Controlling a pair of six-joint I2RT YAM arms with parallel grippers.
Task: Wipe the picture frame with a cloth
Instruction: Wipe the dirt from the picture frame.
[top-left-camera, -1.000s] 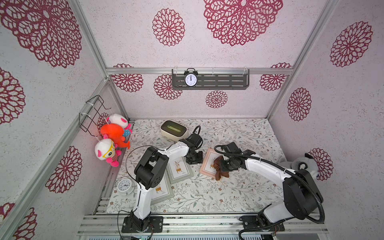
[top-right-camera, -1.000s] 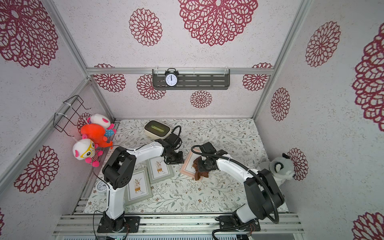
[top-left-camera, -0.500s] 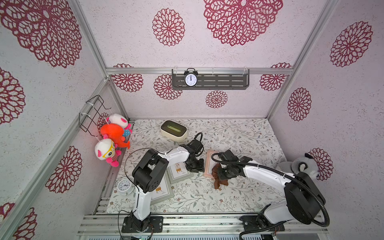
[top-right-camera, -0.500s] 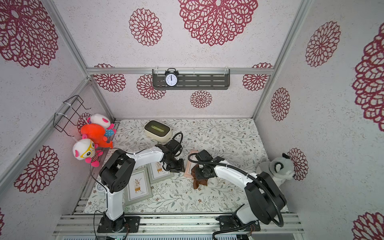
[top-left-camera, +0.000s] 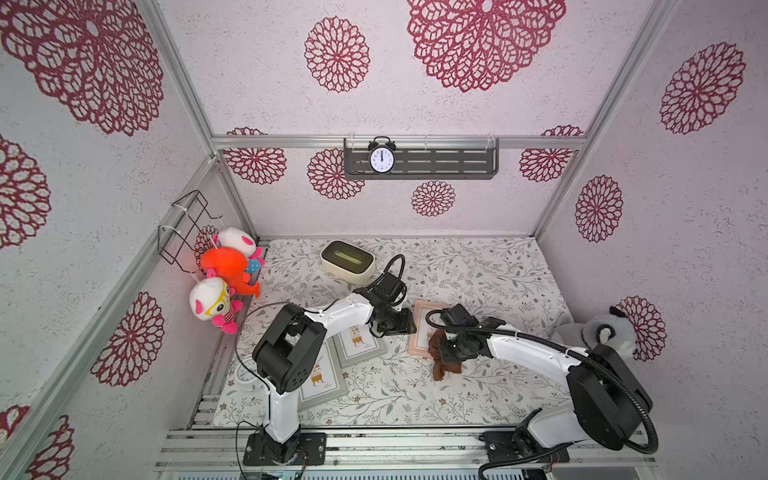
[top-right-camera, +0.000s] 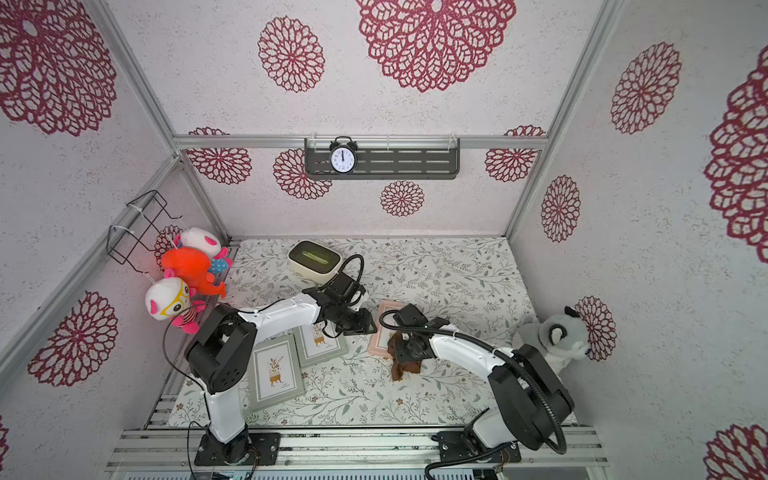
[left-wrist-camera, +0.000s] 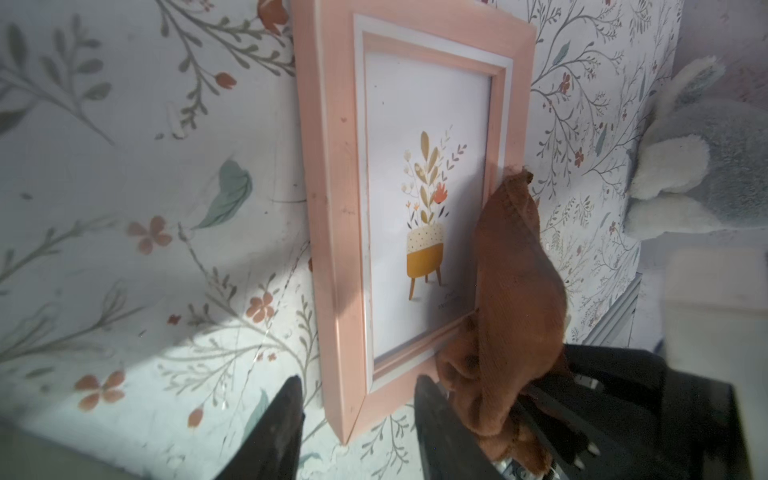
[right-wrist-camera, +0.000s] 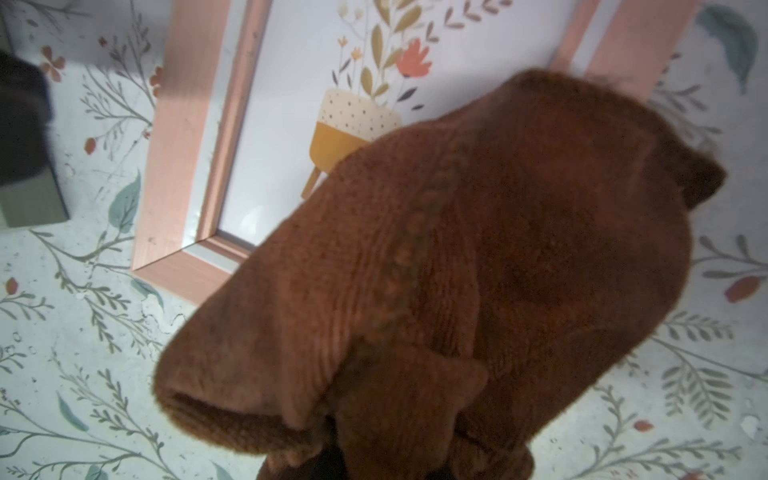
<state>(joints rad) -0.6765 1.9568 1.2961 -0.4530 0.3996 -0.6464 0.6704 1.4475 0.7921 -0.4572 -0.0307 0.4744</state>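
Leftward, the left gripper (left-wrist-camera: 359, 390) is seen parted astride a corner of the pink picture frame (left-wrist-camera: 332, 208). The print's small caption is blurred beyond reading. The cloth (right-wrist-camera: 457, 270), pinched in the closed right gripper (top-left-camera: 449, 356), is draped over the frame's near-right corner. Bare tabletop (top-left-camera: 478, 270) is left beyond.

Bright, even overhead light fills the booth in both top views, leaving only faint shadows beneath the arms on the floral tabletop (top-left-camera: 478, 270). The wide lens bows the wall rails toward the corners of the frame. In the left wrist view, a soft-edged shadow cuts across the lit tabletop beside the pink picture frame (left-wrist-camera: 332, 208), and the left gripper (left-wrist-camera: 358, 382) looms dark and soft-edged. In the right wrist view, the close cloth (right-wrist-camera: 457, 270) blurs at its edges, and pale glare marks the glass.
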